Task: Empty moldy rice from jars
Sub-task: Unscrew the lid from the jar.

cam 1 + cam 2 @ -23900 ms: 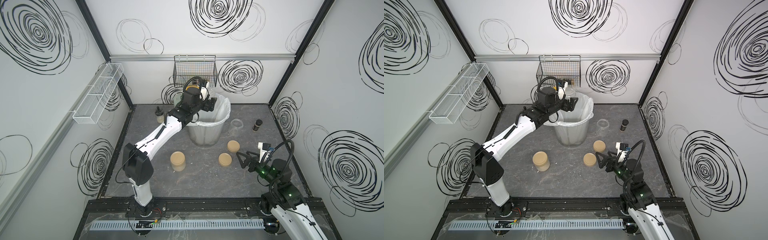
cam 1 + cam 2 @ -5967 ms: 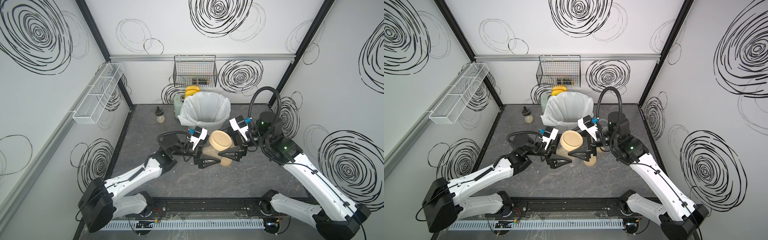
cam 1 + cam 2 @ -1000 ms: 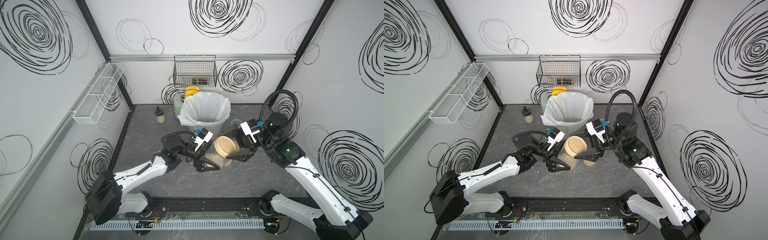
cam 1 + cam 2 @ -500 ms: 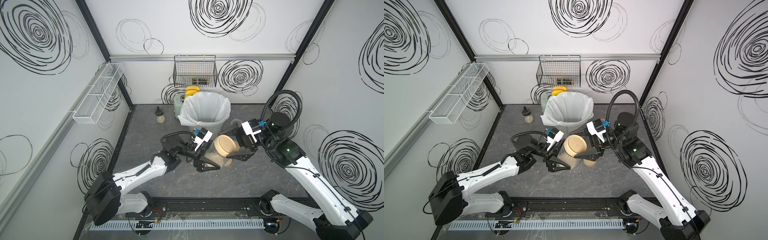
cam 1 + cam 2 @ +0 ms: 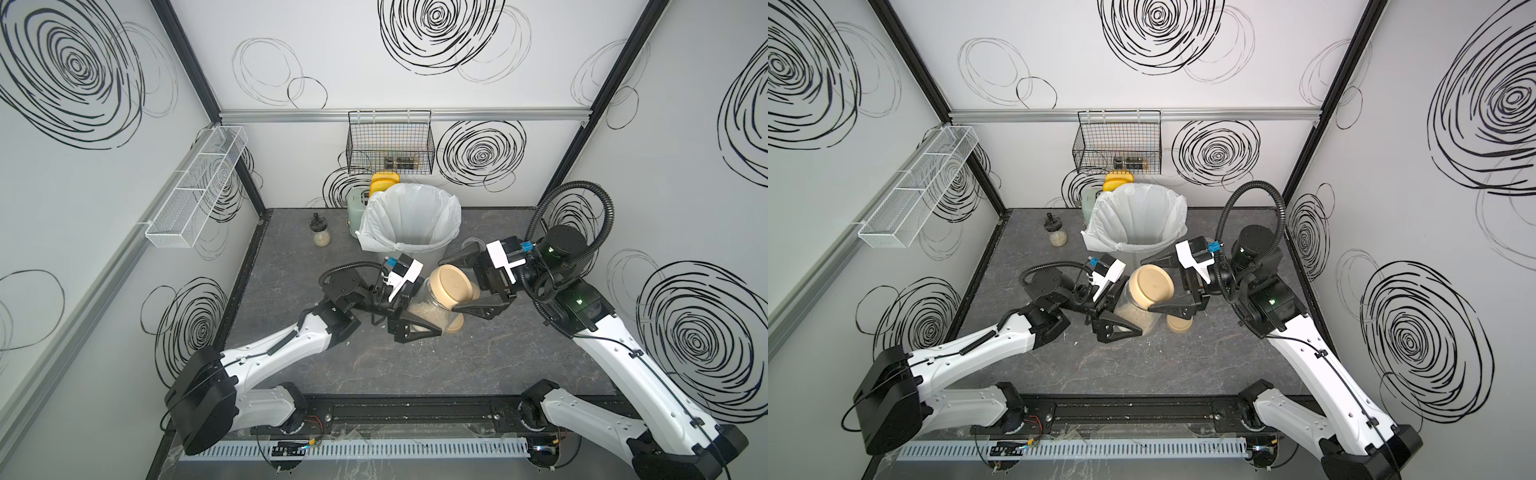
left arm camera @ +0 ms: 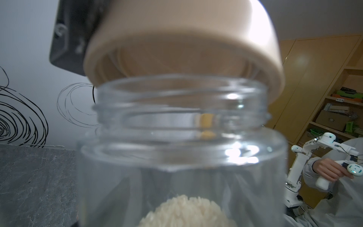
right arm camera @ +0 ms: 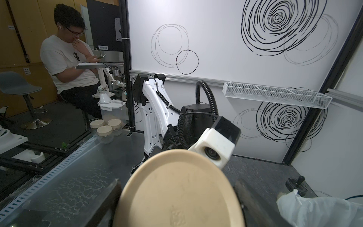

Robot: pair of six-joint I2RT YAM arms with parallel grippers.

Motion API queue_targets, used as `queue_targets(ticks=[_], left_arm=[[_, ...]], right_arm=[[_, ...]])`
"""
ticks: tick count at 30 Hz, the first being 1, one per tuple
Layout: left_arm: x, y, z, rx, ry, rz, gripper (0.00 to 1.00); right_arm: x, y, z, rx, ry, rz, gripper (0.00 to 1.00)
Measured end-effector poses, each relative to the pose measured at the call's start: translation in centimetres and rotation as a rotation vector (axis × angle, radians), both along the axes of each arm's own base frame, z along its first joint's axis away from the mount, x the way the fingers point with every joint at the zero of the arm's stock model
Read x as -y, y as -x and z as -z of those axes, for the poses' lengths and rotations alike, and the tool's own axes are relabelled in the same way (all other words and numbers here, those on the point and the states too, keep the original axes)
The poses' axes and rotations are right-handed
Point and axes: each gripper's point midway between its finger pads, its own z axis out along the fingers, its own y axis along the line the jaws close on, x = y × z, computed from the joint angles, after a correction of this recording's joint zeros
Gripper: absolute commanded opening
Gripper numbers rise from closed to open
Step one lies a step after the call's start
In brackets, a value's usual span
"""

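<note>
Right now the right gripper (image 5: pixel 449 286) is clamped across the tan lid (image 7: pixel 176 192), one finger on each side of its rim. The left gripper (image 5: pixel 1128 312) is closed around the body of the clear jar (image 6: pixel 180 157), holding it tilted off the table with its mouth toward the right gripper. In the left wrist view the lid sits cocked over the threaded neck, with bare thread showing beneath it; I cannot tell whether the last turn has let go. The moldy rice (image 6: pixel 186 210) lies as a pale heap low in the jar, at the left gripper's end and well short of the mouth.

The step in hand looks like taking the lid off. It would go best with the left grip kept firm and the lid drawn straight along the jar's axis, not pried sideways, since a cocked lid can bind. The present tilt is worth holding so no grains slide forward early.

Just under the right gripper's lower finger a loose tan disc (image 5: pixel 455 326) rests on the table; the freed lid could be set down beside it.

Farther off, just beyond the right gripper's upper finger, stands the lined bin (image 5: pixel 454 219). The jar's mouth should pass over that floppy liner rim before tipping.
</note>
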Motion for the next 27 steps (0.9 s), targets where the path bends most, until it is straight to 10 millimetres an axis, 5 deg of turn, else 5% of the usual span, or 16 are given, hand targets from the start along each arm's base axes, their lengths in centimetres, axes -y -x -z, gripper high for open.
queue_targets(ticks=[20,27], left_arm=[[-1.3,-0.7,-1.0,0.015,0.028,-0.085,0.58],[-2.6,-0.6,-2.1,0.052,0.064,-0.113,0.58]], right_arm=[[1.6,-2.8,-1.1,0.004,-0.03,0.196,0.69],[3.5,-5.4,0.9,-0.049,-0.017,0.353,0.69]])
